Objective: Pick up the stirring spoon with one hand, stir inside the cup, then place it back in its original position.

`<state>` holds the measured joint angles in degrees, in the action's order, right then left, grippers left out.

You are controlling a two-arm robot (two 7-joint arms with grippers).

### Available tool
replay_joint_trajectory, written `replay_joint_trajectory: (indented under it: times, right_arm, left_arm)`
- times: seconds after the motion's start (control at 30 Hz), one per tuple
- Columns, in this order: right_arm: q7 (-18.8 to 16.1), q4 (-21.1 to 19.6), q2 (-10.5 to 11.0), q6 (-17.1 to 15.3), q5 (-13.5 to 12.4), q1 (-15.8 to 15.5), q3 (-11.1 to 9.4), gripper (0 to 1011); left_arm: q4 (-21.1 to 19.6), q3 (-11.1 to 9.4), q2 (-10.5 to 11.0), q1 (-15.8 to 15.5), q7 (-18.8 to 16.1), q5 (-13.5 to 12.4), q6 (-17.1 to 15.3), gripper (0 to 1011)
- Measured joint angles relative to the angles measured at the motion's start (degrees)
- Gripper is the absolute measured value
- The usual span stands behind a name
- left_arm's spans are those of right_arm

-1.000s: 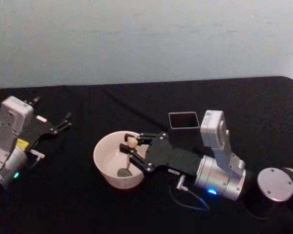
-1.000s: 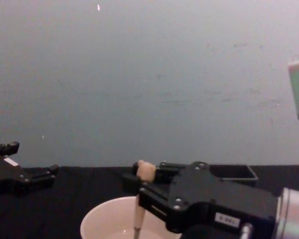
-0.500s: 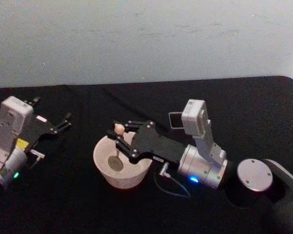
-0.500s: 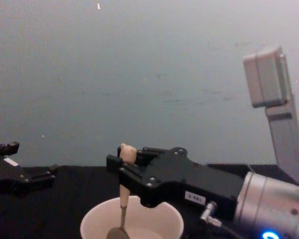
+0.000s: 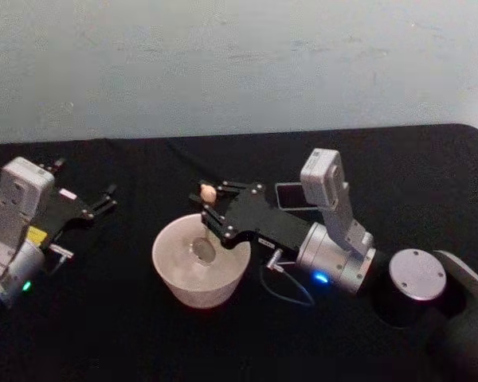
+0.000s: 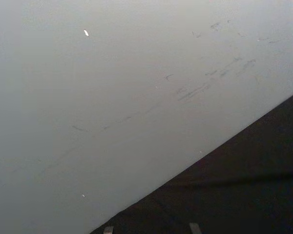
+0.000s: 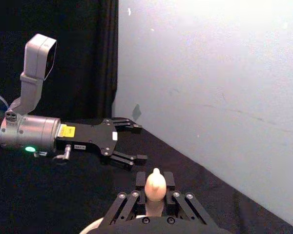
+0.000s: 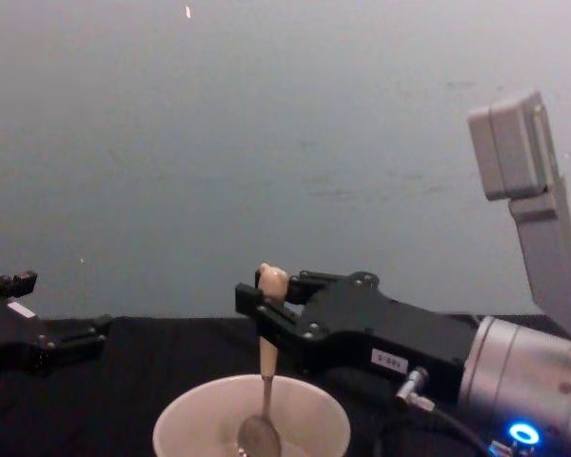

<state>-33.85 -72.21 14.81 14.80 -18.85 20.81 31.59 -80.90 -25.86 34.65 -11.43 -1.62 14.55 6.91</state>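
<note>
The right gripper [image 8: 266,307] is clamped on the spoon [image 8: 265,367] high on its beige handle, just under the little animal head. The spoon hangs upright with its metal bowl down inside the cup [image 5: 197,288]. The holder [image 5: 289,196] stands just behind the gripper's body, near the cup. The left gripper [image 5: 105,200] is parked over the worktop [image 5: 103,326] well to the left, fingers apart. The spoon looks light, stiff and slim. Its smooth handle could pivot in a pinch this near the top, so a firm hold there suits gentle stirring. The thin-rimmed cup seems light and may slide or tip if the bowl pushes its wall.
</note>
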Motion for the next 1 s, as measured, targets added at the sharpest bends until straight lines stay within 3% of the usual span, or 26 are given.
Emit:
replay_joint_trajectory:
  times: [0.5, 1.0]
  right_arm:
    - [0.01, -0.43, 0.61, 0.06, 0.31, -0.56, -1.08, 214]
    - [-2.63, -6.81, 5.31, -0.82, -1.92, -5.02, -1.96, 214]
  left_arm:
    - [0.00, 0.00, 0.00, 0.00, 0.00, 0.00, 0.00, 1001]
    - [0.00, 0.00, 0.00, 0.00, 0.00, 0.00, 0.00, 1001]
